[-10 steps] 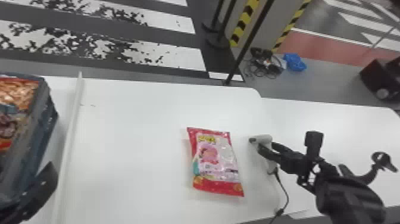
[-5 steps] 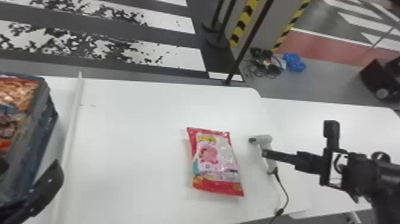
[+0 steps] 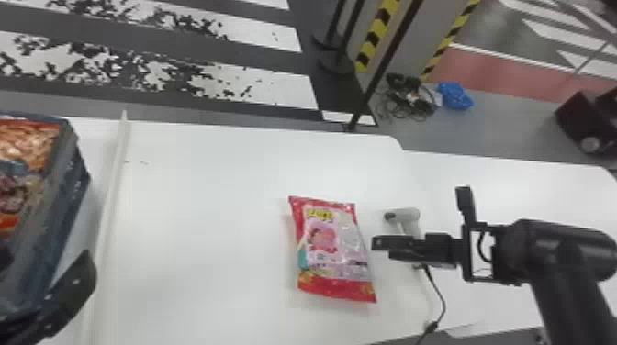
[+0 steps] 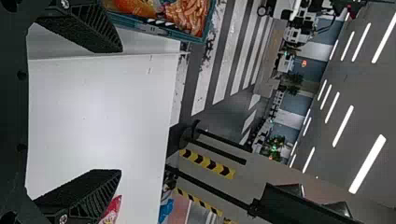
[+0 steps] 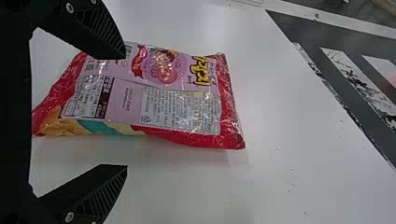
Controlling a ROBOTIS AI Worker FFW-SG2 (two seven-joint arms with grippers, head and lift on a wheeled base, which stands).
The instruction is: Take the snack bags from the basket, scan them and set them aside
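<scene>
Snack bag (image 3: 333, 252) lay flat on the white table (image 3: 206, 220), just ahead of the right gripper (image 3: 380, 243). That gripper's fingers stood spread; in its wrist view one tip overlapped the bag's edge, though contact couldn't be made out. Close beside its fingers was the scanner (image 3: 408, 214), with its cable (image 3: 441, 293) trailing off. Beyond the bag from that gripper ran a raised strip (image 3: 110, 202), then the left gripper (image 3: 48, 259), spread around nothing, near the basket (image 3: 69, 183) with its other bags (image 3: 27, 147).

Prob. indoor test lab, w/ crosswalk-type flr stripes (image 3: 284, 89) & strip lts (image 4: 367, 164).
</scene>
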